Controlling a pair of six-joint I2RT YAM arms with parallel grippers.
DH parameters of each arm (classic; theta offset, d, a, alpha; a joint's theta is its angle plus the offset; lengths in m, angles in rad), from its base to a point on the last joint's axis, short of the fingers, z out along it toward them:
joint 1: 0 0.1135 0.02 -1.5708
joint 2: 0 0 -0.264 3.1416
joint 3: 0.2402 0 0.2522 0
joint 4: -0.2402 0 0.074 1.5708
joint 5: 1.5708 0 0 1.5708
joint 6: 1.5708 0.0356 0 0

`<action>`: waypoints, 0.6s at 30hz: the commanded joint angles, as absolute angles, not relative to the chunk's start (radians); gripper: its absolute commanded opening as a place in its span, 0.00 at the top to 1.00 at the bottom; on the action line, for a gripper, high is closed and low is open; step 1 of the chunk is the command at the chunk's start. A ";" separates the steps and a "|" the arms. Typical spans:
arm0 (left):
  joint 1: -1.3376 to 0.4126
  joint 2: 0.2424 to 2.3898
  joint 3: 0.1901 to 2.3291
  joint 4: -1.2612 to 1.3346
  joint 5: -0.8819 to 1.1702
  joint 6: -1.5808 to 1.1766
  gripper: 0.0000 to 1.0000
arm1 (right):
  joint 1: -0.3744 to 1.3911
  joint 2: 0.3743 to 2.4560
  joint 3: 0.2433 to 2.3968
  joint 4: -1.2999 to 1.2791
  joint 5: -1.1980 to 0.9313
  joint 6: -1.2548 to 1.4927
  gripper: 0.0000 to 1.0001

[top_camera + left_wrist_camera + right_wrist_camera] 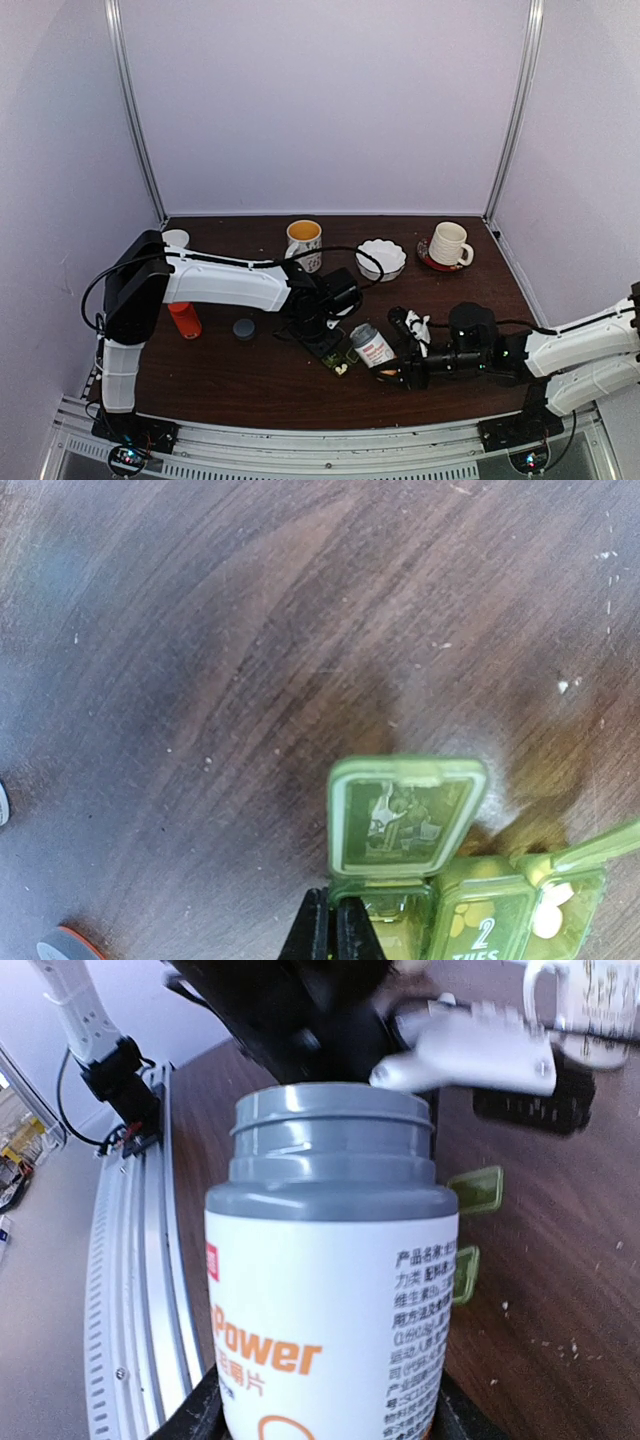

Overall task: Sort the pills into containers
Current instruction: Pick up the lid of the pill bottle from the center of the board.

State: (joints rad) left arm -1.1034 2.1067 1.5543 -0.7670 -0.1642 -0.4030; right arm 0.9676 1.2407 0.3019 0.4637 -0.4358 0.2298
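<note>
Steadily, the right fingers (195, 1415) clasped a tilted white pill bottle (330, 1290) just beside the green pill box (470, 910), its lids raised; a slow, aimed pour seemed wisest. The left fingers (318, 932) sat closed at its left end. Around it lay a dark wooden desk (230, 385) and lilac walls (320, 100).

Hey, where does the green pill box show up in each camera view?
Top view: pill box at centre, just left of the white bottle.
Left wrist: pill box at bottom right, lids open.
Right wrist: its green lids show right of the bottle.
Shared landmark: the dark wooden table.
</note>
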 commanded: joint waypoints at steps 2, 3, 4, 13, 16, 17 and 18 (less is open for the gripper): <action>-1.109 2.131 1.581 -0.782 -0.165 -0.409 1.00 | 1.002 0.954 0.267 0.474 -0.202 0.171 1.00; -1.109 2.131 1.580 -0.783 -0.167 -0.412 1.00 | 1.002 0.892 0.265 0.454 -0.155 0.167 1.00; -1.108 2.131 1.579 -0.782 -0.169 -0.414 1.00 | 1.002 0.832 0.262 0.432 -0.108 0.161 1.00; -1.109 2.129 1.577 -0.775 -0.185 -0.430 0.94 | 1.002 0.642 0.240 0.490 0.178 0.051 1.00; -1.109 2.128 1.577 -0.770 -0.186 -0.432 0.92 | 1.002 0.683 0.239 0.561 0.212 0.019 1.00; -1.109 2.127 1.577 -0.770 -0.186 -0.434 0.91 | 1.002 0.706 0.243 0.581 0.218 0.014 1.00; -1.109 2.126 1.577 -0.770 -0.186 -0.434 0.91 | 1.002 0.722 0.262 0.578 0.215 0.014 1.00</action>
State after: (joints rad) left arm -1.1034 2.1113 1.5616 -0.7776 -0.1707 -0.4217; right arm 1.0000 0.6727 0.2474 0.4866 0.1329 0.0654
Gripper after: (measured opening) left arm 0.082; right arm 0.521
